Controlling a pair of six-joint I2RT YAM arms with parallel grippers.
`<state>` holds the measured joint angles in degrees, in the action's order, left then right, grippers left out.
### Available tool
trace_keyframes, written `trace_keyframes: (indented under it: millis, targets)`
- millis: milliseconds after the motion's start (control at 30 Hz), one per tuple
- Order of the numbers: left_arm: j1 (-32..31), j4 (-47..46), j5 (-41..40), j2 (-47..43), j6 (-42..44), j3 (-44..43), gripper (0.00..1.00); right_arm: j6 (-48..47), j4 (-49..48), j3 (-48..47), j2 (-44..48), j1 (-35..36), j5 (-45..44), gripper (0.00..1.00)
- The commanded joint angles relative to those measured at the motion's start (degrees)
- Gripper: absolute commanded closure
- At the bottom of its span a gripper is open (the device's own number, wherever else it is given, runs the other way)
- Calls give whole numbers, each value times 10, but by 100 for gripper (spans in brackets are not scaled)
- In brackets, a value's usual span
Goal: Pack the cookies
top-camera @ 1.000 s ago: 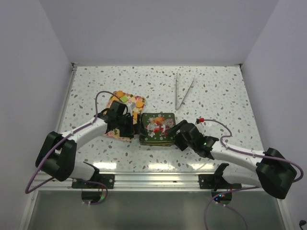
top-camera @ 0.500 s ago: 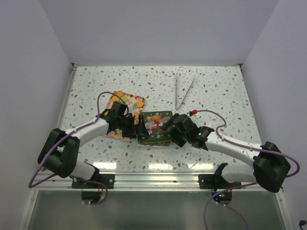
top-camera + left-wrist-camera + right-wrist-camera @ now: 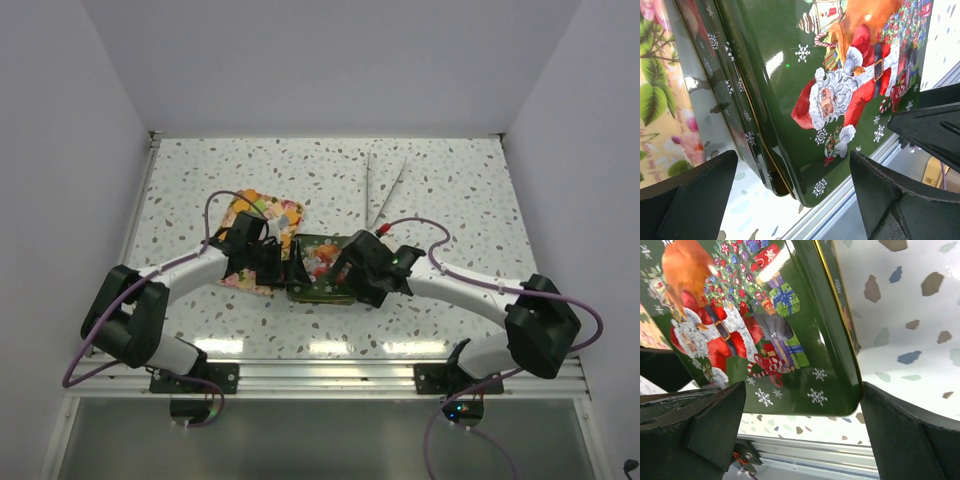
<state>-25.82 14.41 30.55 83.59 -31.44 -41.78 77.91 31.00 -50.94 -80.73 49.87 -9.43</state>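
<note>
A green tin with a Santa lid lies mid-table. The lid sits askew over the tin's base; it also shows in the right wrist view. My left gripper is open at the tin's left side, and the lid's near corner lies between its fingers. My right gripper is open over the tin's right part and straddles the lid's other near corner; its right finger is at the lid's edge. The cookies, orange and green discs, lie on a floral sheet behind my left gripper.
Metal tongs lie at the back of the speckled table. The floral sheet lies just short of the tin's left side. The aluminium rail runs along the near edge, in front of both grippers. White walls stand on three sides.
My right gripper has moved slightly left, a little further over the tin's right edge. The tin has shifted slightly to the left. My left arm has hardly moved.
</note>
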Motion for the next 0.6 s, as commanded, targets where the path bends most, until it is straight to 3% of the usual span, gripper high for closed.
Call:
trace_keyframes:
  millis: [0, 133, 567]
  targets:
    - [2, -10, 6, 3, 26, -7, 0, -32, 56, -35, -7, 2, -14, 1]
    - [2, -5, 5, 4, 31, -9, 0, -50, 93, -50, -9, 2, -22, 1]
    - [2, 0, 3, 11, 33, -14, 0, -89, 87, -68, -1, -20, -57, 1]
